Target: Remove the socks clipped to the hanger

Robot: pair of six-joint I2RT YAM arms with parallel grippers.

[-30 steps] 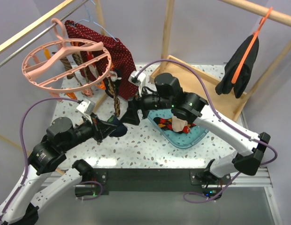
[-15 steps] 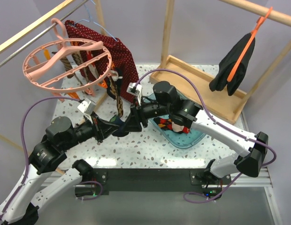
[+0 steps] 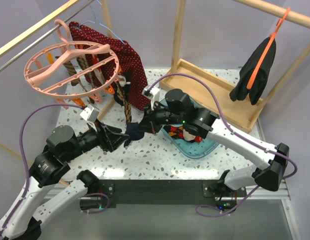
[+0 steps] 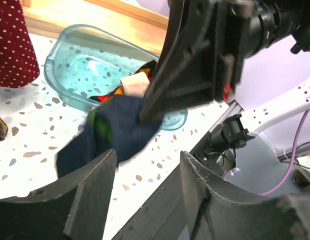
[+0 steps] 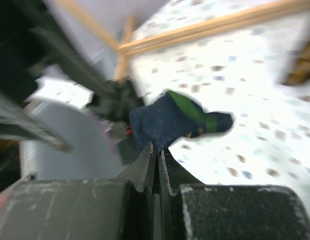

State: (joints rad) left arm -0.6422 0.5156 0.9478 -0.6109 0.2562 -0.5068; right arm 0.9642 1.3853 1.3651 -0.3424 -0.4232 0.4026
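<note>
The pink ring hanger (image 3: 70,65) hangs from the rail at the back left, with brown patterned socks (image 3: 87,77) clipped under it. One dark navy sock (image 3: 132,133) (image 4: 115,127) (image 5: 170,120) with a green band hangs low over the table between the two arms. My right gripper (image 3: 144,126) (image 5: 156,150) is shut on the edge of this sock. The left gripper (image 3: 117,137) (image 4: 147,170) stands open just in front of the sock, its jaws apart with nothing between them.
A clear blue bin (image 3: 195,146) (image 4: 75,55) holding loose socks (image 3: 187,133) sits under the right arm. A red white-dotted cloth (image 3: 130,65) hangs behind the hanger. A wooden frame (image 3: 215,85) and a black garment (image 3: 255,70) on an orange hanger stand at the back right.
My right gripper has closed on the navy sock. The left gripper has opened and let go of it. The black garment is swaying.
</note>
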